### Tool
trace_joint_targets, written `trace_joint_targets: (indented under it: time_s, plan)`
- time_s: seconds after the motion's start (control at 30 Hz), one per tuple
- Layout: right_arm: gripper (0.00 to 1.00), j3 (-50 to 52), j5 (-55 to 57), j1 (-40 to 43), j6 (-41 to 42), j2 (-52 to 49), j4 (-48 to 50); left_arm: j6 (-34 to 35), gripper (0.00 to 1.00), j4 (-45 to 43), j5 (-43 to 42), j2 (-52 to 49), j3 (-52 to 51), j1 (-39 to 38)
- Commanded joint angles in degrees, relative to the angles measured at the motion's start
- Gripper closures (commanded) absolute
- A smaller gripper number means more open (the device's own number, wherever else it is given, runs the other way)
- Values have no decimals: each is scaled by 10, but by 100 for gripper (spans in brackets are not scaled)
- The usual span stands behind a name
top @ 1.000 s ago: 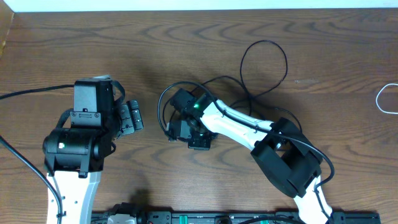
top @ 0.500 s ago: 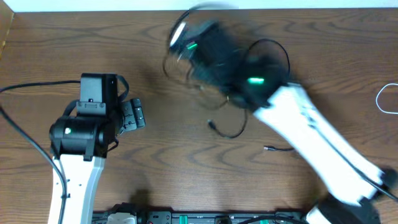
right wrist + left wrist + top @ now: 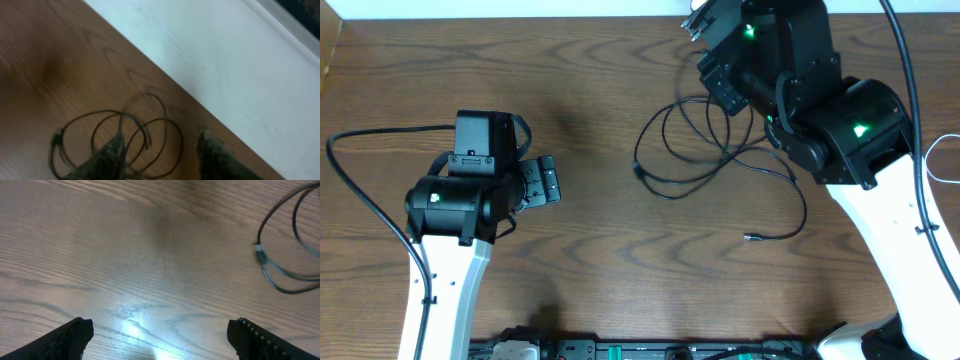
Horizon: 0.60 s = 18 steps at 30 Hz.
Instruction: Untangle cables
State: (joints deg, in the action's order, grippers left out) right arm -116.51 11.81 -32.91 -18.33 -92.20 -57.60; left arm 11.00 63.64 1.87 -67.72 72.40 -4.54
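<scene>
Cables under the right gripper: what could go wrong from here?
1. A loop lies on the table, well below the right gripper. If it snags, lifting could drag the whole bunch.
2. The cables cross in several loops, so pulling the loose plug might tighten a knot rather than free it.

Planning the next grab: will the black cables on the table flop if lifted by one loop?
Likely floppy: the black cables lie in thin, loose loops. Probably light, so crossed loops may drag along together. The plug end might swing.
</scene>
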Motion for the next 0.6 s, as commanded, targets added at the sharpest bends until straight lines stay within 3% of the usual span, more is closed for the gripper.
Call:
trace_joint_targets:
  time_s: [0.0, 0.13, 0.27, 0.37, 0.57]
  plan:
    - [60, 1, -13, 2, 7, -2, -3, 7, 8, 2, -2, -1, -7, 2]
    - [56, 2, -13, 3, 8, -13, -26, 7, 8, 4, -2, -1, -7, 2]
    - [42, 17, -16, 7, 33, -42, -81, 7, 8, 6, -2, -1, -7, 2]
    - [43, 28, -15, 10, 66, -75, -124, 7, 7, 9, -2, -1, -7, 2]
    - [45, 30, -16, 17, 300, -174, -179, 7, 7, 21, -2, -1, -7, 2]
